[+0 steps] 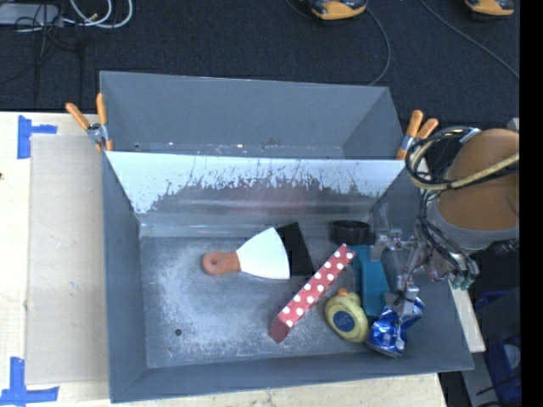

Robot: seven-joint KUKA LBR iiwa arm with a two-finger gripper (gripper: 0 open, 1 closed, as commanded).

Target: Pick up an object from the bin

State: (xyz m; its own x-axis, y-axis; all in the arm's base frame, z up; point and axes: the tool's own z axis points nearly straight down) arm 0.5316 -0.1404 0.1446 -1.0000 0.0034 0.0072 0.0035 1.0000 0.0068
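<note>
Evidently the thing nearest to hand was a crumpled blue foil packet [390,332], shiny with white patches, lying in the bin's [254,117] near right corner close against the right wall. It looked light and soft, likely to crush and slide under pressure; its slick skin could slip from a shallow pinch. The safest hold seemed to be across the bunched upper fold, where the foil stood tallest, rather than along the flat lower edge by the floor.

The gripper [405,299] stood directly above that upper fold, perhaps touching it; whether it was spread or pressed together could not be made out against the glinting foil.

Just left of the packet lay a round yellow tape measure [344,318], touching or nearly so, with a teal block [370,282] behind it. A red stick with white dots [312,293] slanted beside them. Farther left, well apart, rested a white scraper [254,257] with an orange handle.
</note>
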